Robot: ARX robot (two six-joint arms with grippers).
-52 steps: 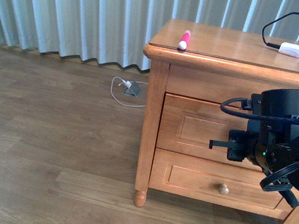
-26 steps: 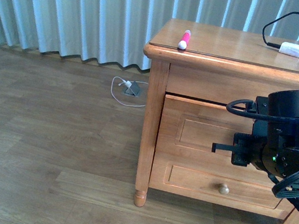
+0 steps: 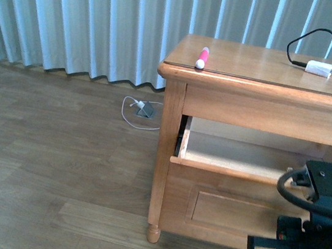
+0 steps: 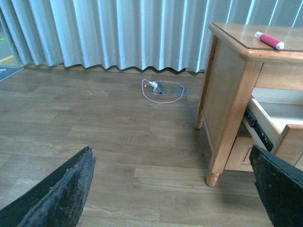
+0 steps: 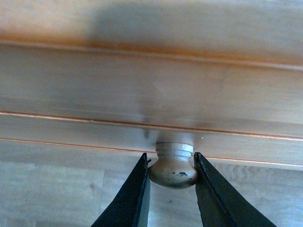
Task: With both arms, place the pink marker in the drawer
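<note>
Wood of a honey colour makes up the desk [image 3: 255, 60], smooth and glossy on top. The stubby pink marker [image 3: 202, 58] with its rounded white cap lies there near the front left corner, outside the drawer [image 3: 228, 211]. We see the drawer open, pale bare wood showing inside above its recessed front panel. Our right tool [image 5: 171, 163] is clamped on the round pale brass knob [image 5: 173, 172], one tapered black finger [image 5: 137, 194] on each side. Our left tool [image 4: 170, 189] gapes wide and holds nothing, its rough black fingers [image 4: 61, 189] above the plank floor [image 4: 118, 142]
</note>
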